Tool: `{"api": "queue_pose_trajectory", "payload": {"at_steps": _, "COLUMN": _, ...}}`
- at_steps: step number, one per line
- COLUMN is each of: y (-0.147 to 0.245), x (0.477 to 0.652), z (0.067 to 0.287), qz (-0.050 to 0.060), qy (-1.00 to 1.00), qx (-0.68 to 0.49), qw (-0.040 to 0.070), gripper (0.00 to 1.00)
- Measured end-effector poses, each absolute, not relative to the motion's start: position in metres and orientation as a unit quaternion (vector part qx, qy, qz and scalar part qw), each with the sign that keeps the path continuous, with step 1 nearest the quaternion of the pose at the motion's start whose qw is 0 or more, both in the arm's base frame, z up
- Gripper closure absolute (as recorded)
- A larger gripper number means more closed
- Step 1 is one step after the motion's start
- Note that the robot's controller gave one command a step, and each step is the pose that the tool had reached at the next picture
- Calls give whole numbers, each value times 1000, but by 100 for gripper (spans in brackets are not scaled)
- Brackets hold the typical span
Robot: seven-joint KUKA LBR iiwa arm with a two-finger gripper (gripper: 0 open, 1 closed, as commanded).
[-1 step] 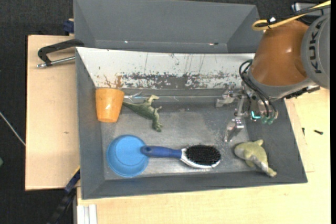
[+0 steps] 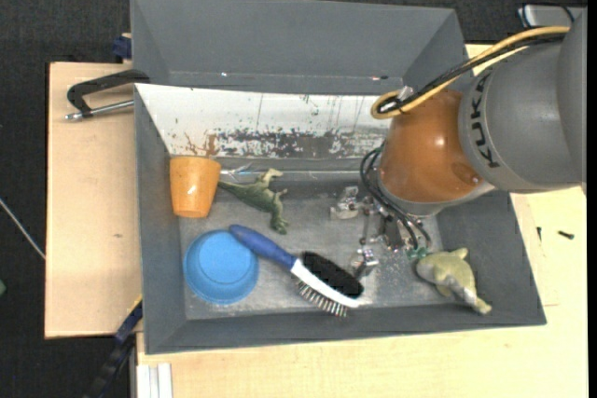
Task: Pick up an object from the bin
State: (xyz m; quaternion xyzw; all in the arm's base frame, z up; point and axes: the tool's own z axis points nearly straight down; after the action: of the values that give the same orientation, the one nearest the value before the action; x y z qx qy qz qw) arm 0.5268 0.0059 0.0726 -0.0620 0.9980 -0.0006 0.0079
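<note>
The pincer (image 2: 371, 242) hangs low in the grey bin (image 2: 154, 228), apart or together impossible to tell. A blue-handled brush (image 2: 322, 278) lies just beside it, and a pale green toy animal (image 2: 452, 275) sits near its opposite side.

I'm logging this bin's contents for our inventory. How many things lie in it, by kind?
Cups: 1 (orange cup)
Bowls: 1 (blue bowl)
Toy animals: 2 (green dinosaur, pale green animal)
Brushes: 1 (blue-handled brush)
Total: 5

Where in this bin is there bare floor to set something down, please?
Bare floor: centre, between the green dinosaur, the brush and the tool, and at the front between brush and pale green toy. Left is crowded: orange cup, blue bowl.
</note>
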Motion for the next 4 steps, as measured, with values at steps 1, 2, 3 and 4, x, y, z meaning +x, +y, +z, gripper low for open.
{"api": "queue_pose_trajectory", "payload": {"at_steps": 1, "y": -113, "x": 524, "z": 101, "qz": -1, "qy": 976, "qx": -219, "qw": 3, "gripper": 0}}
{"api": "queue_pose_trajectory", "payload": {"at_steps": 2, "y": -150, "x": 490, "z": 112, "qz": 0, "qy": 975, "qx": -221, "qw": 0, "gripper": 0}}
{"api": "queue_pose_trajectory", "payload": {"at_steps": 3, "y": -150, "x": 492, "z": 71, "qz": 1, "qy": 962, "qx": -273, "qw": 1, "gripper": 0}}
{"api": "queue_pose_trajectory", "payload": {"at_steps": 4, "y": -150, "x": 493, "z": 72, "qz": 0, "qy": 962, "qx": -273, "qw": 1, "gripper": 0}}
